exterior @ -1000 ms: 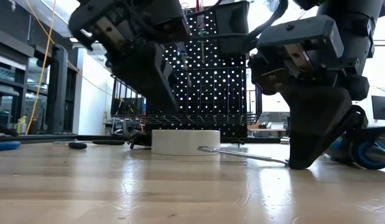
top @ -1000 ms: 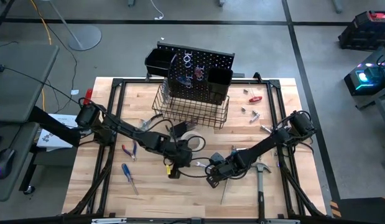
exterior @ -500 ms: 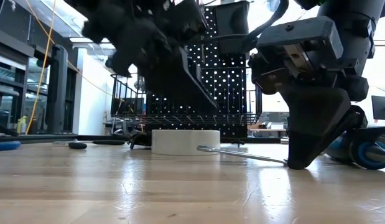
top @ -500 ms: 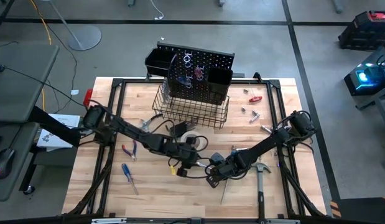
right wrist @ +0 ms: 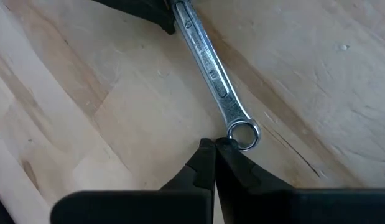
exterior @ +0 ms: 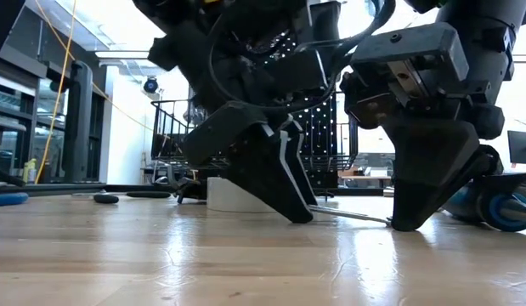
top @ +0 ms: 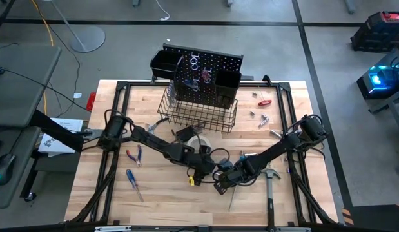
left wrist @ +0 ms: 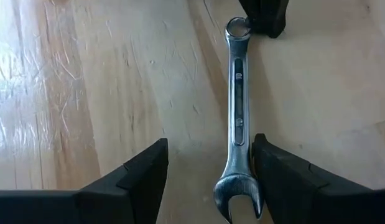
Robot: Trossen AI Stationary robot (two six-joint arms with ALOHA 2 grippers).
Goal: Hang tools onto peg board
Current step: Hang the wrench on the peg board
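The peg board (top: 205, 74) stands at the far edge of the worktop (top: 154, 200). It carries a bin (top: 163, 62) at its left end, a second bin (top: 227, 82) toward the right, and a wire basket (top: 199, 113) along its foot; what lies in them cannot be made out. A few small items hang on the board between the bins.

On the worktop, from the left: red pliers (top: 135, 155), a blue screwdriver (top: 133, 182), the tape roll (top: 195, 143) just in front of the basket, a wrench (left wrist: 237, 118) near the middle, a hammer (top: 270, 183), and a red screwdriver (top: 264, 102) far right.

The left gripper (left wrist: 208, 163) reaches low across the worktop to the middle, its jaws spread and straddling the wrench's open end, one finger just beside the shaft. The right gripper (right wrist: 216, 149) slants in from the right, its jaws pressed together, tip on the wood at the wrench's ring end.
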